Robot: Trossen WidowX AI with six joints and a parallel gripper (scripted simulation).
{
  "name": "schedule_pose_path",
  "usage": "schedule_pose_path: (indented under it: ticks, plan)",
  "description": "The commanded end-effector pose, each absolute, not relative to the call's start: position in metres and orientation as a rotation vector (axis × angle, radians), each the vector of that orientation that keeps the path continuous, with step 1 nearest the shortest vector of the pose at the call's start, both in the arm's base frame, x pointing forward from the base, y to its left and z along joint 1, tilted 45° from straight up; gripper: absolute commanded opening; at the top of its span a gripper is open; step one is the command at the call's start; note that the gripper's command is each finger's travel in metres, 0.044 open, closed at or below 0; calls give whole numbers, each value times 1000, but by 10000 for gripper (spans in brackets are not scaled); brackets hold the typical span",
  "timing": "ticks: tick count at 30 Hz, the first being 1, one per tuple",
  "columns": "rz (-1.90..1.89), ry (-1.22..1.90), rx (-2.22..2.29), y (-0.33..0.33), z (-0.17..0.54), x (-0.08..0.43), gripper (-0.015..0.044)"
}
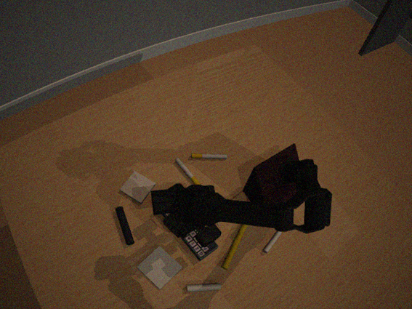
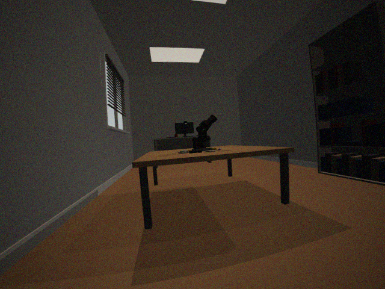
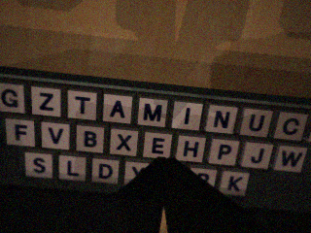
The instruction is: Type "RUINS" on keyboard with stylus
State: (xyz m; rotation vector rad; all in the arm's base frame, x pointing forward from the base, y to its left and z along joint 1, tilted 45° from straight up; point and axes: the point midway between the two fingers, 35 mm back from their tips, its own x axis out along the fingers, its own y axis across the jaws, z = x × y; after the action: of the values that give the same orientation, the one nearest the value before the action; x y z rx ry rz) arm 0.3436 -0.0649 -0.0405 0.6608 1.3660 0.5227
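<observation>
The keyboard [image 1: 194, 244] [image 3: 280, 190] lies under the arm, mostly hidden in the top view. The wrist view shows three rows of pale letter keys. The I key [image 3: 188, 116], N key [image 3: 222, 118] and U key [image 3: 256, 122] are in the top row, the S key [image 3: 39, 166] is at the left of the bottom row, and the R key is partly hidden. My gripper [image 3: 164, 166] is shut with nothing seen between its fingers. Its dark tips overlap the view just below the E key [image 3: 157, 145]; contact cannot be told. No stylus shows in the gripper, and I cannot pick it out on the desk.
Pale square pads [image 1: 138, 187] [image 1: 165, 270] and a black cylinder [image 1: 125, 225] lie near the keyboard. White-and-yellow sticks [image 1: 209, 155] [image 1: 185, 168], a yellow stick [image 1: 234, 248] and white sticks [image 1: 205, 287] [image 1: 271, 242] lie around. A dark red block [image 1: 269, 181] stands beside the arm.
</observation>
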Motion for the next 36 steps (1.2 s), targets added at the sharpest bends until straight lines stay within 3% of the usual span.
schedule_pose_path:
  ticks: [1,7,36]
  plan:
    - [523,1367,655,-72,-47,344,0]
    - [521,1367,652,-114,-87,341,0]
    - [522,1369,654,-90,-71,311,0]
